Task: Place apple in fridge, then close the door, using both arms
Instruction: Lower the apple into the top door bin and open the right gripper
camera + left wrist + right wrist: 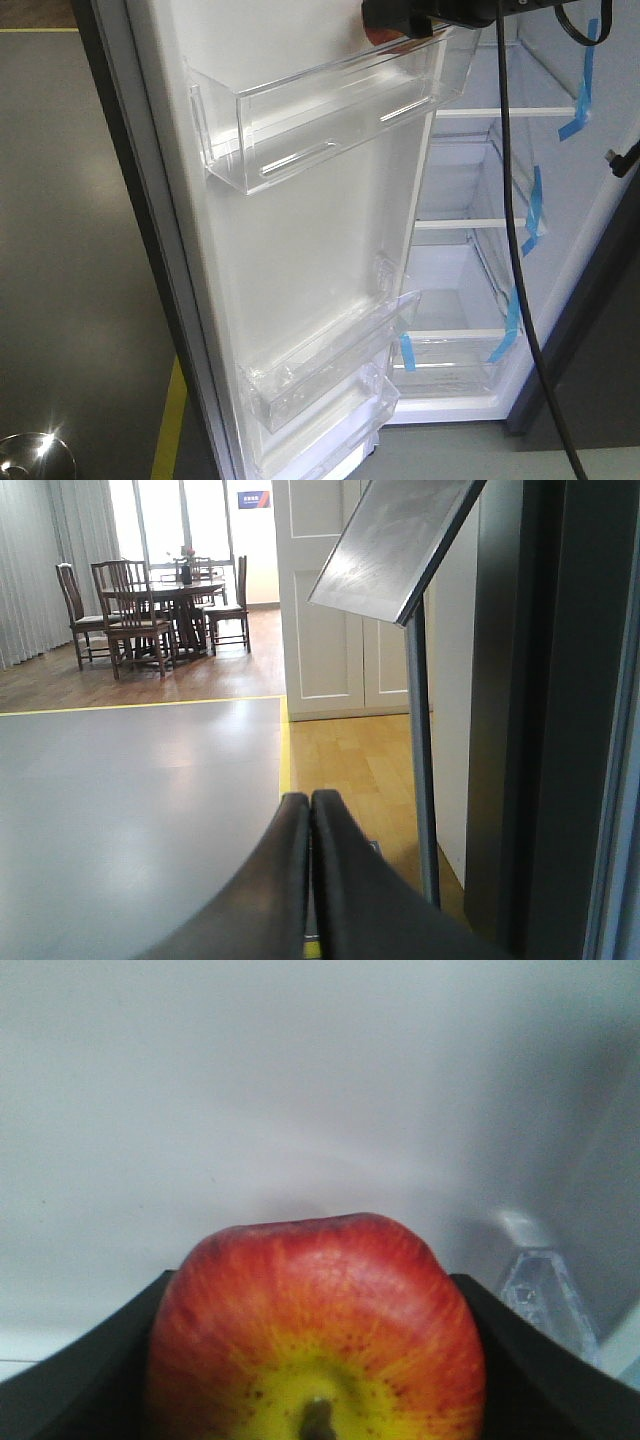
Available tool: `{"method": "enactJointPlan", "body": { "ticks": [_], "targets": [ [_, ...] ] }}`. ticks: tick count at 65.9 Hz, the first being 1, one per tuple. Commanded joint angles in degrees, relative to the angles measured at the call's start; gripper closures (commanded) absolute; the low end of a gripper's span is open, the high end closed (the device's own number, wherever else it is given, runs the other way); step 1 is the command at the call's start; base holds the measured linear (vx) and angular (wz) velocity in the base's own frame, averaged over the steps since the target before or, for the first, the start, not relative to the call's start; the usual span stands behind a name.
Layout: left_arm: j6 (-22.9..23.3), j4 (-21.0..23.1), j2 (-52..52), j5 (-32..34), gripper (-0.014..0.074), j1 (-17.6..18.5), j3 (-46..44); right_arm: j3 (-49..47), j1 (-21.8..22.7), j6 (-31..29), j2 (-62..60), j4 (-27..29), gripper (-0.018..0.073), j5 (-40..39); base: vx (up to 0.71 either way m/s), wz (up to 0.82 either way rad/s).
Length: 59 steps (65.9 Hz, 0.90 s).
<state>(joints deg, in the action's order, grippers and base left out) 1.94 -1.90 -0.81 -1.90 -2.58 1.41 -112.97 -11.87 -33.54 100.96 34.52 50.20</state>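
Observation:
My right gripper (312,1290) is shut on the apple (315,1330), red with a yellow patch round its stem, close to a white wall. In the front view that gripper (410,20) hangs at the top edge, and a red sliver of the apple (383,37) shows just above the upper clear bin (330,110) of the open door (330,240). To the right the fridge (470,300) stands open, white inside, with shelves and blue tape strips. My left gripper (311,802) is shut on nothing, low beside the door's dark outer face (540,730).
A black cable (520,250) hangs across the fridge opening. A slanted silver pole (420,780) stands just right of the left gripper. Grey floor with a yellow line (284,740), white cabinet doors (330,600) and a dining table with chairs (160,610) lie beyond.

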Motion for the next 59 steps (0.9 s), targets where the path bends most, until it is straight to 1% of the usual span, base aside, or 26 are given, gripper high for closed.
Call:
{"method": "enactJointPlan", "body": {
  "ticks": [1, 13, 20, 26, 38, 49, 59],
  "targets": [
    [0.4, 0.1, -0.1, 4.0, 0.0603, -0.2, 1.4, -2.0, 0.1, 0.2, -2.8, 1.8, 0.0171, -3.0, 0.0, 0.0],
    [0.4, 0.1, -0.1, 4.0, 0.0603, -0.2, 1.4, -2.0, 0.1, 1.5, -2.8, 1.7, 0.0024, -3.0, 0.0, 0.0],
    [0.4, 0.1, -0.1, 4.0, 0.0603, -0.2, 1.4, -2.0, 0.1, 1.7, -2.8, 1.7, -0.0038, -3.0, 0.0, 0.0],
    [0.4, 0.1, -0.1, 4.0, 0.0603, -0.2, 1.4, -2.0, 0.1, 1.7, -2.8, 1.7, -0.0071, -3.0, 0.0, 0.0],
    [0.4, 0.1, -0.1, 4.0, 0.0603, -0.2, 1.4, -2.0, 0.1, 2.5, -3.0, 1.7, -0.0073, -2.9, 0.0, 0.0],
    [0.4, 0.1, -0.1, 4.0, 0.0603, -0.2, 1.4, -2.0, 0.1, 2.7, -5.1, 1.3, -0.0064, -0.9, 0.0, 0.0],
    [0.4, 0.1, -0.1, 4.0, 0.0603, -0.2, 1.4, -2.0, 0.1, 4.4, -9.0, -1.7, -0.0056, 1.9, 0.0, 0.0]
  ]
}}
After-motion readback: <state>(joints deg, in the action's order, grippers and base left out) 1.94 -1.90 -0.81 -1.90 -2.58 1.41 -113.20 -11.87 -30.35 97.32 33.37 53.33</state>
